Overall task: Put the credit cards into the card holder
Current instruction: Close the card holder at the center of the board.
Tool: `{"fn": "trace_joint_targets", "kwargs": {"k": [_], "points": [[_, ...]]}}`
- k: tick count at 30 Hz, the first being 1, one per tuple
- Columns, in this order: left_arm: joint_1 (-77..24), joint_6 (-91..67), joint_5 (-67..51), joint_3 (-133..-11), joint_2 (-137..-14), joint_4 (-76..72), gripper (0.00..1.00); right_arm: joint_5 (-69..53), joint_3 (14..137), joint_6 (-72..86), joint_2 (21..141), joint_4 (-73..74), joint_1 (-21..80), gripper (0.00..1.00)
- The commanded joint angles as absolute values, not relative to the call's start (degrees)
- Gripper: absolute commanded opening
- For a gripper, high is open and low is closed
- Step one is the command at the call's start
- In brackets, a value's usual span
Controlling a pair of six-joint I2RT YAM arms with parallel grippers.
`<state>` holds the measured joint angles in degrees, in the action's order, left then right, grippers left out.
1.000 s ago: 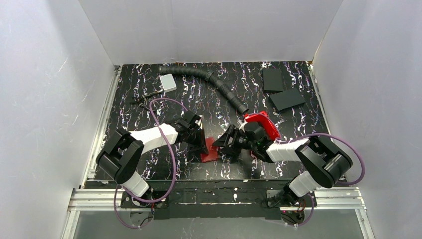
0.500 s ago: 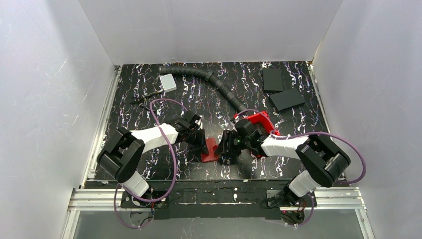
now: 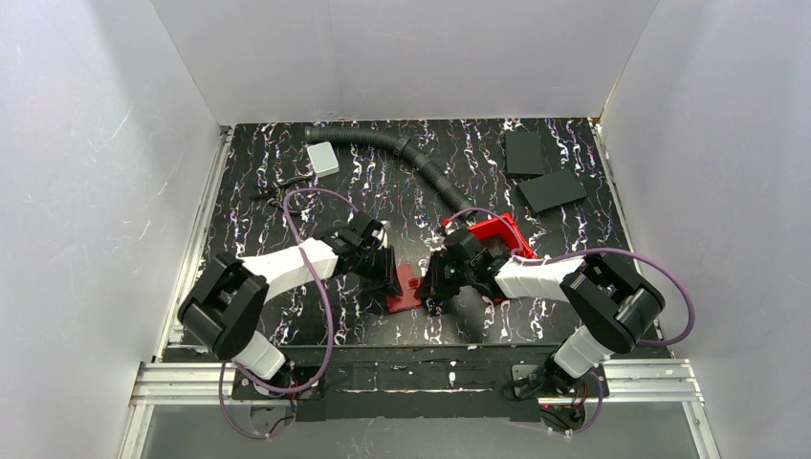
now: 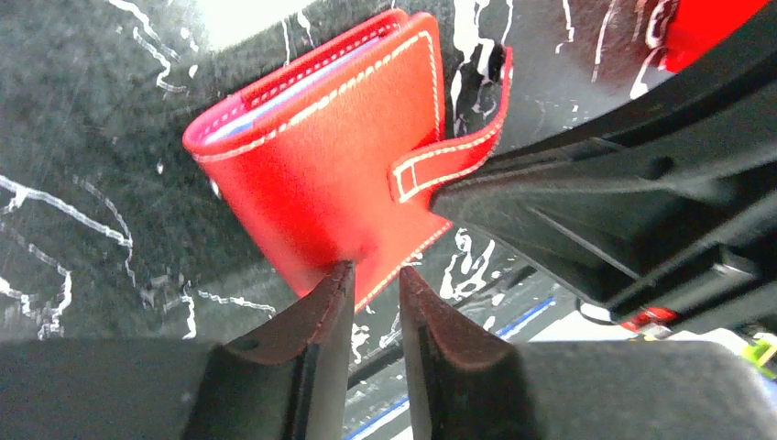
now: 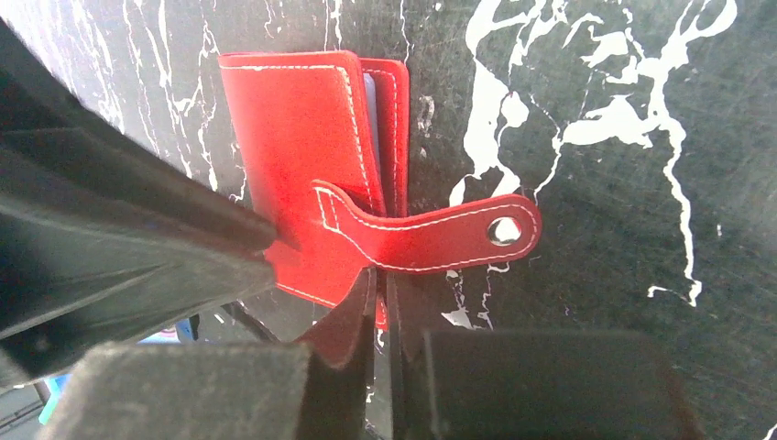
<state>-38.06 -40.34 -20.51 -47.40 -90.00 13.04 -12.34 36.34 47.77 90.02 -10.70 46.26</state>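
Top external view: both arms reach in low and meet near the front of the black, white-veined table [image 3: 287, 191].
Left gripper [image 4: 371, 275]: it sits on the left side of the target. Its jaws stand a sliver apart with a red edge right at the tips. I cannot tell whether it pinches that edge.
Card holder: the small, flat, red stitched leather folding card holder [image 3: 405, 291] lies on the table directly between the two grippers. It is folded almost closed, and its long axis runs roughly front to back.
Card: the pale blue edge of a thin card [image 4: 275, 96] shows inside the fold.
Clasp tab: the red strap with a metal snap [image 5: 440, 234] is unfastened and sticks out, curling up, on the side facing the right arm.
Right gripper [image 5: 377, 307]: it sits on the right side, with its jaws drawn to a slit around a thin red leaf at the card holder's edge.
Deciding relation: each gripper meets an opposite long edge, so spreading the fold likely means pulling apart across the short axis. The right arm looks to have the surer grip.
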Motion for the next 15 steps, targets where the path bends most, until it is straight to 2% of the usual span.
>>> {"fn": "trace_joint_targets", "kwargs": {"k": [1,7,11,12,15], "points": [[-36.4,-39.7,-19.8,-47.0,-82.6,18.6,0.30,-4.4,35.7,44.3,91.7,-6.1,46.2,0.08],[-31.6,-45.0,-23.1,-40.6,-74.3,16.6,0.58,-4.9,32.2,46.2,92.1,-9.6,46.2,0.07],[-30.4,-50.5,-25.9,-36.3,-74.7,9.1,0.71,-5.3,31.5,46.8,92.1,-10.7,46.2,0.07],[-30.4,-52.4,-26.3,-35.2,-75.5,7.0,0.74,-5.5,31.5,46.9,92.2,-11.0,46.2,0.07],[-30.5,-58.6,-28.1,-31.0,-77.7,-3.7,0.74,-6.3,31.5,47.2,92.7,-11.9,46.2,0.07]]}}
